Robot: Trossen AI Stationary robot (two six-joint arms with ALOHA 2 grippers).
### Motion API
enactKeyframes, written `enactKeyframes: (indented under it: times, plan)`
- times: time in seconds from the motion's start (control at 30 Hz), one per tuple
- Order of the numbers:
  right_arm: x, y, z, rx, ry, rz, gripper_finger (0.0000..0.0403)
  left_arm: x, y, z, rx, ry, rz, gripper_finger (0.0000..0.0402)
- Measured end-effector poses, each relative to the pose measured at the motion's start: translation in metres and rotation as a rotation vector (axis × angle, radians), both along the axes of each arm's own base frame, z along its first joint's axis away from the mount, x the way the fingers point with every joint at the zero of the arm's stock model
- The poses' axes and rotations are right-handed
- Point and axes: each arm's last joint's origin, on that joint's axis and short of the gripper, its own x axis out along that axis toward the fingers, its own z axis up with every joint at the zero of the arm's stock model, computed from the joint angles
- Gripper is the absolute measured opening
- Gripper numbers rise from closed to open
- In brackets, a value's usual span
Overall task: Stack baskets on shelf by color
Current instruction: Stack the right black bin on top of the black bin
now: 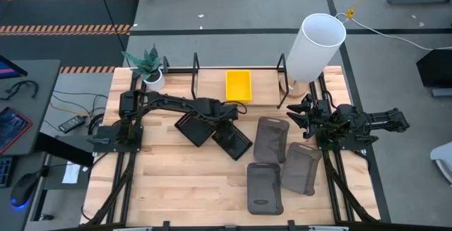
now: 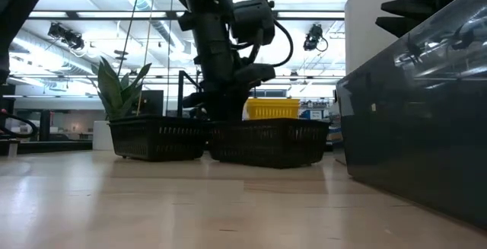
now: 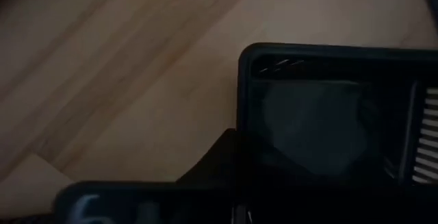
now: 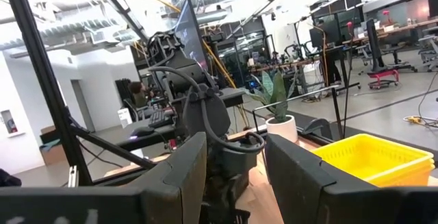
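Note:
Two black slatted baskets (image 1: 194, 128) (image 1: 234, 141) rest flat on the wooden table at its middle; the low view shows them side by side (image 2: 160, 137) (image 2: 268, 141). My left gripper (image 1: 223, 116) hangs low over them, and its wrist view shows bare wood and parts of both black baskets. A yellow basket stack (image 1: 238, 85) (image 4: 376, 157) sits on the black rod shelf (image 1: 195, 67) at the far edge. Three dark grey baskets (image 1: 272, 139) (image 1: 302, 167) (image 1: 265, 187) lie right of centre. My right gripper (image 1: 295, 115) (image 4: 236, 183) waits open beside them.
A tall white cylinder (image 1: 314, 44) stands at the shelf's right end and a potted plant (image 1: 150, 65) at the far left corner. One grey basket (image 2: 418, 112) blocks the right half of the low view. Bare wood lies along the near left part of the table (image 1: 169, 181).

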Motion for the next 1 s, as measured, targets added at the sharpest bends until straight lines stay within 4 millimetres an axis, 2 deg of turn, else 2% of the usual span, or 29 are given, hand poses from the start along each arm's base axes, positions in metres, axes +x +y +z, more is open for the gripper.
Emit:
enactKeyframes:
  times: [0.33, 0.43, 0.77, 1.0]
  plan:
    - [0.0, 0.0, 0.0, 0.0, -0.002, 0.0, 0.0155, 0.0, 0.005, 0.001, -0.068, -0.013, -0.012, 0.001]
    - [0.0, 0.0, 0.0, 0.0, -0.002, 0.0, 0.0155, 0.002, 0.008, 0.008, -0.08, -0.032, -0.025, 0.001]
    - [0.0, 0.0, 0.0, 0.0, -0.001, 0.0, 0.0155, 0.008, 0.025, 0.064, -0.047, 0.003, -0.062, 0.001]
    - [0.0, 0.0, 0.0, 0.0, -0.001, 0.0, 0.0155, 0.001, 0.023, 0.096, -0.022, 0.087, -0.074, 0.001]
